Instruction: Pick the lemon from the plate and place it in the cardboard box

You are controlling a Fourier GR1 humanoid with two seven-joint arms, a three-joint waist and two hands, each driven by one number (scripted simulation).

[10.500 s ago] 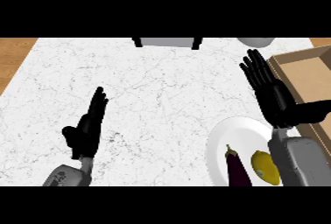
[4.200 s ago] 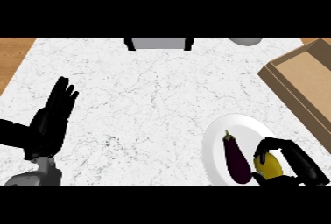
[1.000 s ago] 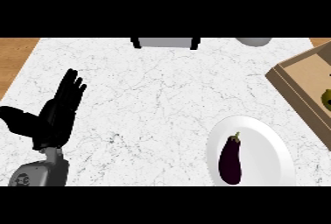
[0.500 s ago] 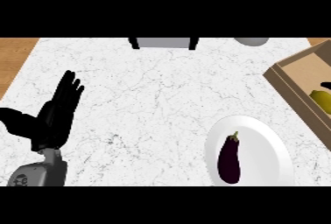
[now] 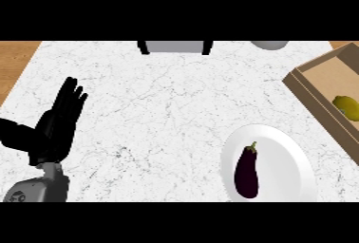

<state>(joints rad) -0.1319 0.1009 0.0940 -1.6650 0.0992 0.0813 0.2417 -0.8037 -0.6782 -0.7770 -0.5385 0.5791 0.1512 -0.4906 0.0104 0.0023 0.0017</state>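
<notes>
Lemon [image 5: 346,106] lies in cardboard box [image 5: 324,79]; eggplant [image 5: 247,171] on plate [image 5: 288,163].

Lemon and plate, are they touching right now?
Apart. The head view shows the lemon lying inside the cardboard box, with the box's wall and a strip of counter between it and the plate, which holds only the eggplant.
</notes>
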